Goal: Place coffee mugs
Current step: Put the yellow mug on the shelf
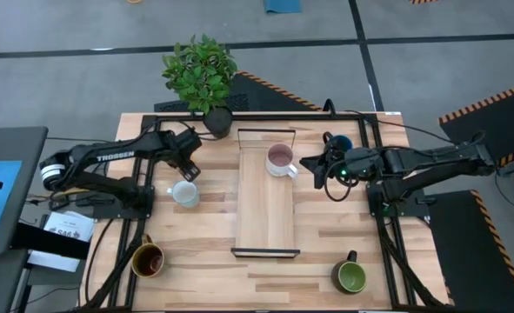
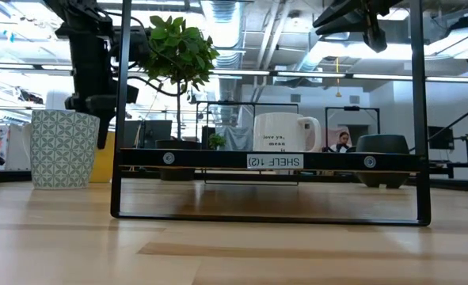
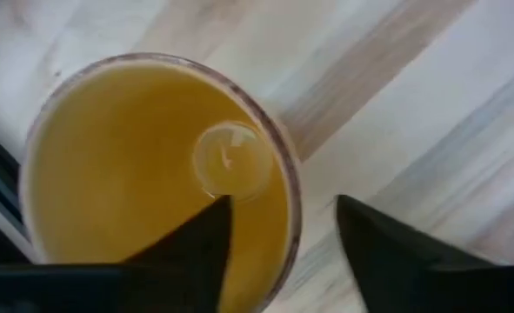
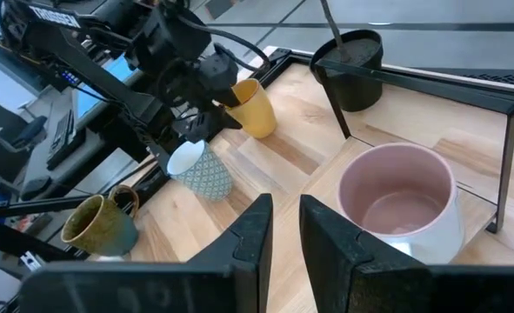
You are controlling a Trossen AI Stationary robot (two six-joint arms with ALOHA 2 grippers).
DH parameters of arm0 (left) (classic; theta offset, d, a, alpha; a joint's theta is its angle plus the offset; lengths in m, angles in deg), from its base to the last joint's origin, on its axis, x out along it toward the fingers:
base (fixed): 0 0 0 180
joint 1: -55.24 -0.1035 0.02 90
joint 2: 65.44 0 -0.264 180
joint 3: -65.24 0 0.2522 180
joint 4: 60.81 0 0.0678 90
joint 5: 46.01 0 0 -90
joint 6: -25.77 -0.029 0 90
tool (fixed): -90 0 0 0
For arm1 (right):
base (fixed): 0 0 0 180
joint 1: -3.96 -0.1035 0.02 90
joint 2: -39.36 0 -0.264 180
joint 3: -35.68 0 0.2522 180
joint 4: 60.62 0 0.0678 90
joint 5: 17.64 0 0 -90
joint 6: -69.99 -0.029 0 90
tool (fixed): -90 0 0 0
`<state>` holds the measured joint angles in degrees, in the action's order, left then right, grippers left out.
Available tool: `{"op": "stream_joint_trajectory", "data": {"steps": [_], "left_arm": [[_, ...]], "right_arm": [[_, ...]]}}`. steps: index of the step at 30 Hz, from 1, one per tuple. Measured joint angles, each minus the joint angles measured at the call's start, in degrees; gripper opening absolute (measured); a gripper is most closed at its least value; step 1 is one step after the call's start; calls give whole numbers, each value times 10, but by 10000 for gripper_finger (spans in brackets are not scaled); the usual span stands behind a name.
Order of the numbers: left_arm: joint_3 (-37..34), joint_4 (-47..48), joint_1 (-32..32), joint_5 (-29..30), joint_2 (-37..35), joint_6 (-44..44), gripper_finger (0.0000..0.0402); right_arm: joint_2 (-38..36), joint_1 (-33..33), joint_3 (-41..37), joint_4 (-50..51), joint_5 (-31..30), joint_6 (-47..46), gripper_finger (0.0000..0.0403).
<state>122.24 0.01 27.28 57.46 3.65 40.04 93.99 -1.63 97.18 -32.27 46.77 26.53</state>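
My left gripper [image 3: 284, 204] hangs open over the orange mug [image 3: 135, 174]. One finger points down inside the mug, the other outside, with the rim between them; I see no touch. Beside it the white patterned mug [image 1: 185, 193] stands on the table. The pale pink mug [image 4: 400, 196] stands upright on the wooden shelf board [image 1: 265, 217]. My right gripper [image 4: 284, 204] sits just right of it, its fingers a narrow gap apart and holding nothing. The dark blue mug [image 1: 339, 142], brown mug [image 1: 148, 259] and green mug [image 1: 350, 276] rest on the table.
A black wire shelf frame [image 2: 265, 161] carries the board in the middle of the table. The dark plant pot [image 1: 219, 120] with its leafy plant stands at the far edge, close to my left gripper [image 1: 187, 155]. Bare wood lies near the front between the brown and green mugs.
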Motion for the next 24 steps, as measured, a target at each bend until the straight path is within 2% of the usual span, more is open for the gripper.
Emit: {"op": "stream_joint_trajectory", "data": {"steps": [3, 5, 7, 12, 17, 20, 24], "left_arm": [[1, 2, 0, -24, 0, -5, 60], [8, 13, 2, -47, -3, -18, 18], [29, 39, 12, -57, -8, -30, 12], [119, 85, 64, -17, -20, -46, 5], [213, 88, 136, -41, -16, -26, 3], [231, 95, 193, -67, -13, 2, 2], [236, 52, 267, -47, 13, 35, 2]], "right_arm": [[0, 0, 0, 0, 0, 0, 88], [0, 0, 0, 0, 0, 0, 88], [0, 0, 0, 0, 0, 0, 88], [2, 2, 0, 2, 0, 0, 88], [2, 1, 0, 2, 0, 0, 88], [2, 1, 0, 2, 0, 0, 88], [2, 0, 0, 1, 0, -1, 88]]}}
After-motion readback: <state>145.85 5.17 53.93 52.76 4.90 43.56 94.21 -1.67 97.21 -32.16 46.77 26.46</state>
